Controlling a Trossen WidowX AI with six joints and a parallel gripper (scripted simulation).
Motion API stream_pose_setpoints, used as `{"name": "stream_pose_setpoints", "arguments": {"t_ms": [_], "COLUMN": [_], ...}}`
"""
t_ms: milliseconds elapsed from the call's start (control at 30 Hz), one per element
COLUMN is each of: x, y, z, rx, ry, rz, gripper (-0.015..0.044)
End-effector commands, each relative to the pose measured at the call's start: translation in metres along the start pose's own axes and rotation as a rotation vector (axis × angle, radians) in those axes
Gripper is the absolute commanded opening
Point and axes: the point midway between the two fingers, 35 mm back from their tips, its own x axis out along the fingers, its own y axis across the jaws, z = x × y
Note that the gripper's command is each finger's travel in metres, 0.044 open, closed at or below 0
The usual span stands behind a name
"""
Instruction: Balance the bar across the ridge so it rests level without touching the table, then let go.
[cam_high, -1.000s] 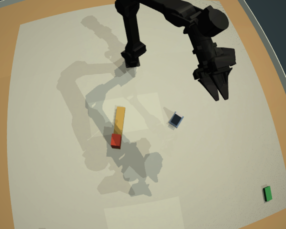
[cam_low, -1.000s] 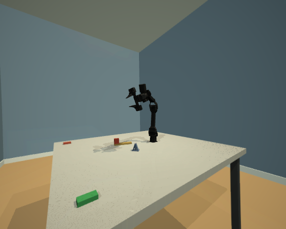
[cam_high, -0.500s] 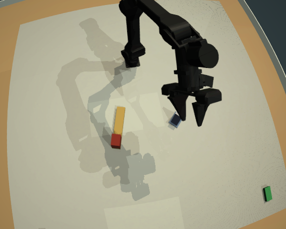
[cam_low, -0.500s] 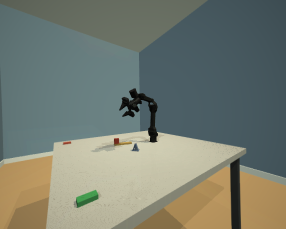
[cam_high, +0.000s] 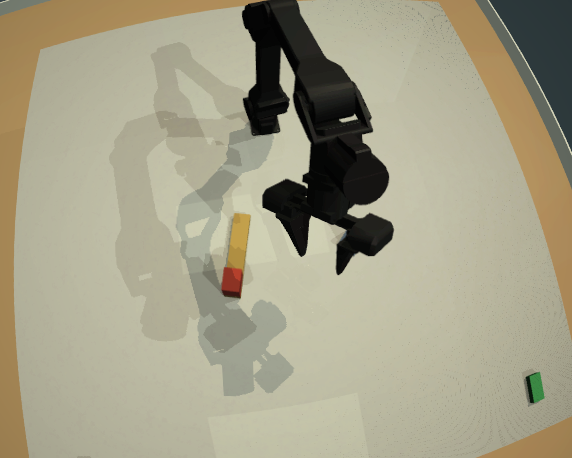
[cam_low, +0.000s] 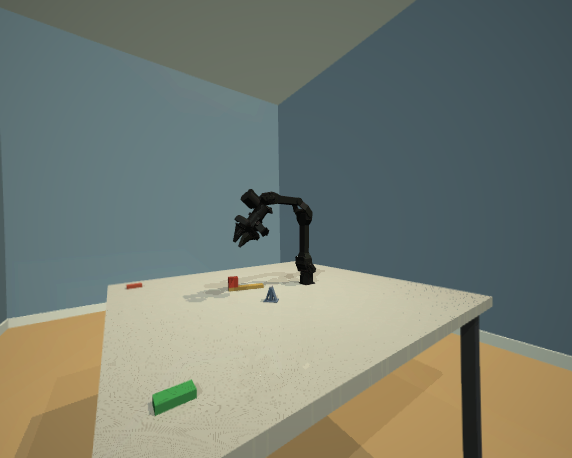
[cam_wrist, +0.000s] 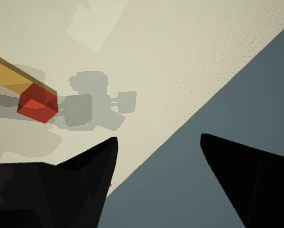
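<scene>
The yellow bar (cam_high: 239, 240) (cam_low: 251, 287) (cam_wrist: 10, 77) lies flat on the table, with a red block (cam_high: 232, 281) (cam_low: 233, 282) (cam_wrist: 37, 104) on one end. The small blue ridge (cam_low: 271, 295) stands on the table beside the bar, apart from it. In the top view the ridge is almost wholly hidden behind the gripper, and the wrist view does not show it. My gripper (cam_high: 320, 264) (cam_low: 238, 243) (cam_wrist: 158, 140) is open, with nothing between its fingers. It hangs high above the table, tilted, clear of the bar and the ridge.
A green block (cam_high: 536, 387) (cam_low: 174, 397) lies near a table corner, far from the bar. A small red piece (cam_low: 134, 286) lies by the far left table edge in the exterior view. The arm's shadows fall over and around the bar.
</scene>
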Motion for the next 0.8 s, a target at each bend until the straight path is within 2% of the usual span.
{"name": "stream_pose_setpoints", "arguments": {"t_ms": [0,400,767], "x": [0.012,0.035,0.042], "y": [0.022,0.09,0.149], "z": [-0.003,-0.009,-0.007], "rx": [-0.088,-0.317,-0.481], "ry": [-0.05,-0.246,-0.48], "rz": [0.072,0.232,0.287], "gripper": [0.0315,0.0315,0.0315]}}
